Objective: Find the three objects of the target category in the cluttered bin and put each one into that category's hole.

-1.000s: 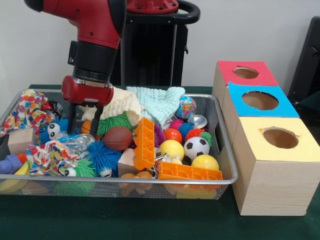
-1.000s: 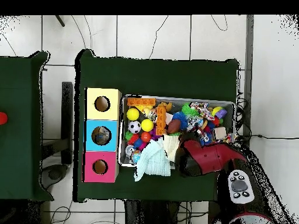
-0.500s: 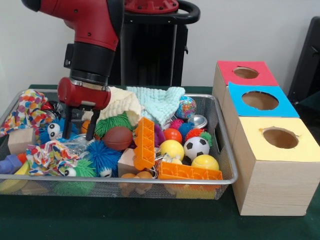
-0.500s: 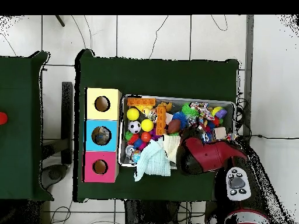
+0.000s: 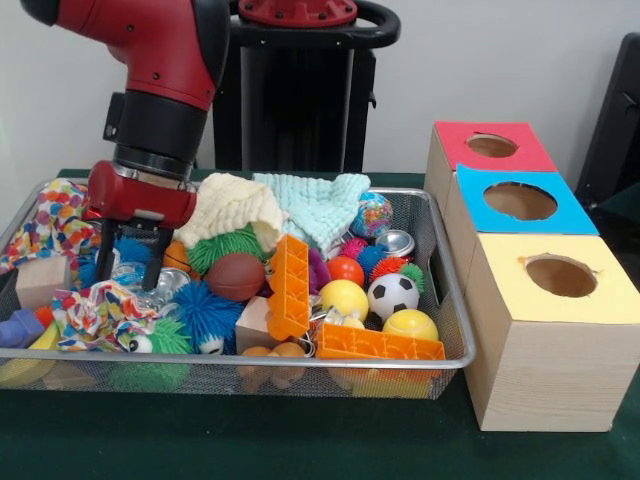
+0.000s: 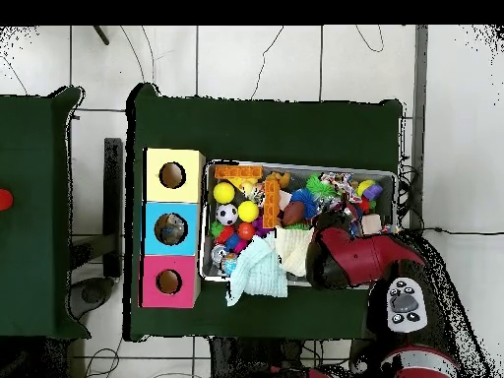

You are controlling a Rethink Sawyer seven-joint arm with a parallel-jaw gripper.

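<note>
Crinkly see-through plastic (image 5: 150,287) lies in the wire bin (image 5: 455,330), toward the left side in the front view, among fuzzy blue balls and a colourful spotted cloth (image 5: 92,312). It is a lumpy wad, so I cannot tell which way it points or which way is its long side.

The gripper (image 5: 128,262) hangs right over the plastic. Its two black fingers (image 5: 153,262) are spread apart and point down at a slant. Their tips are close above the wad, but I cannot tell if they touch it. Nothing is between them.

The bin sits on a dark green table cover (image 5: 300,440) and is full of toys: a brown football (image 5: 235,276), a soccer ball (image 5: 392,294), yellow balls, orange plastic blocks (image 5: 289,286), and a pale knitted cloth (image 5: 318,205) at the back.

Beside the bin, on the right in the front view, stand three wooden boxes in a row. The blue-topped box (image 5: 520,205) is in the middle, and its round hole (image 5: 520,201) faces up. It is well apart from the gripper.

From above, white floor tiles (image 6: 246,59) and thin cables show around the table.
</note>
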